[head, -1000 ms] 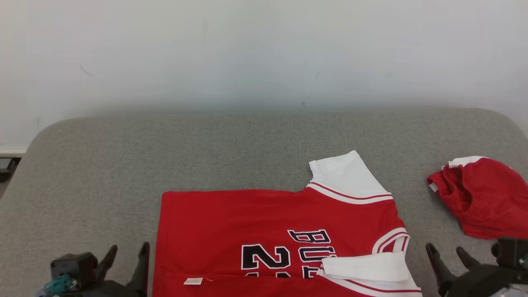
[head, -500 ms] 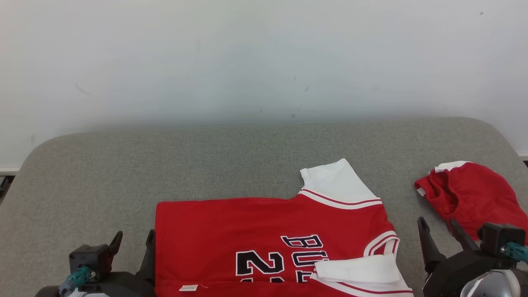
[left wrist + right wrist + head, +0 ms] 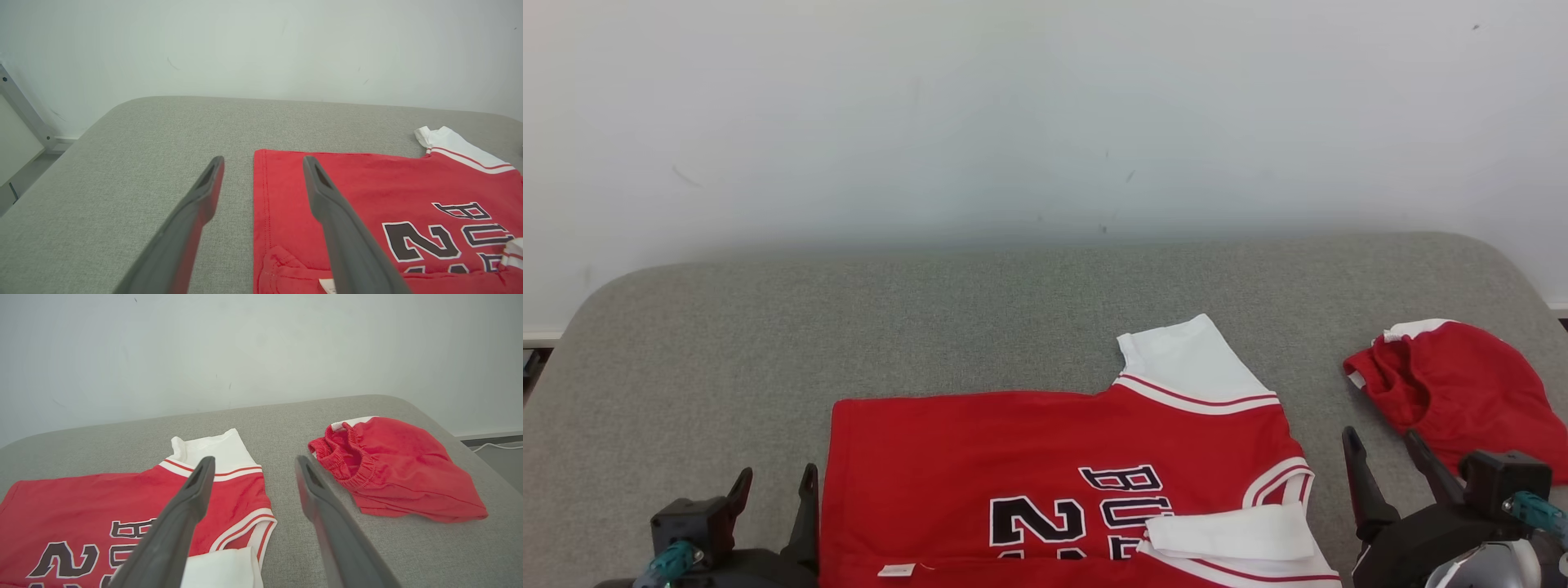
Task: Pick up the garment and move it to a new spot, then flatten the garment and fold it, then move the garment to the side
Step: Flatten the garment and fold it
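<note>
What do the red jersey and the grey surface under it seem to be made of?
The red jersey looks like soft, matte knit cloth, maybe cotton or polyester: stitching along its edge, limp folds. The grey surface seems woven upholstery fabric over padding: speckled weave, rounded corners.

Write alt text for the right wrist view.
A red jersey with white sleeves lies flat on a grey padded surface; crumpled red shorts sit apart at the view's right. Dark fingers of the open right hand rise in the foreground.
</note>
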{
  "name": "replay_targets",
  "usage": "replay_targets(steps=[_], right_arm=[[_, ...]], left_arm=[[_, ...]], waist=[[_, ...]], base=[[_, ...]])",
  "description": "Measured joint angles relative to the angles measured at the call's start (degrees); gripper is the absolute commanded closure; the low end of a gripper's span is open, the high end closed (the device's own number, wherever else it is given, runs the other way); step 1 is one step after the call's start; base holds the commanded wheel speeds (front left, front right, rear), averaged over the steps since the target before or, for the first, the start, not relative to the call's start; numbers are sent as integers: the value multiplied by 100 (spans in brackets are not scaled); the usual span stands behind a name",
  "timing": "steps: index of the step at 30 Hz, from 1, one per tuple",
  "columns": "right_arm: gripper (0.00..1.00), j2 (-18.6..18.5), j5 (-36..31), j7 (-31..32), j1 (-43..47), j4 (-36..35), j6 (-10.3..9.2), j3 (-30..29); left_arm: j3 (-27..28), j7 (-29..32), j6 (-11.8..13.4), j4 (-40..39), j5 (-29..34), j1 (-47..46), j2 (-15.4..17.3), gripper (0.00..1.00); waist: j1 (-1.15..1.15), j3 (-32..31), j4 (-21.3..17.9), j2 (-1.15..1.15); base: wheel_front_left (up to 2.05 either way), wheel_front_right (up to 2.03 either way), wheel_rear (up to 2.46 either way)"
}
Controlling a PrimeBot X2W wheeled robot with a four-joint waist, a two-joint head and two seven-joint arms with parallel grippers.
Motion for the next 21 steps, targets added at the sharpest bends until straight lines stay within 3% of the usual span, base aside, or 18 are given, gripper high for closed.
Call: replay_targets(steps=[21], right_arm=[[0, 116, 35, -419, -11, 532, -1, -88]], left_arm=[[-26, -127, -55, 346, -11, -5, -49, 0]], waist=[[0, 22, -19, 0]], base=[[0, 0, 0]])
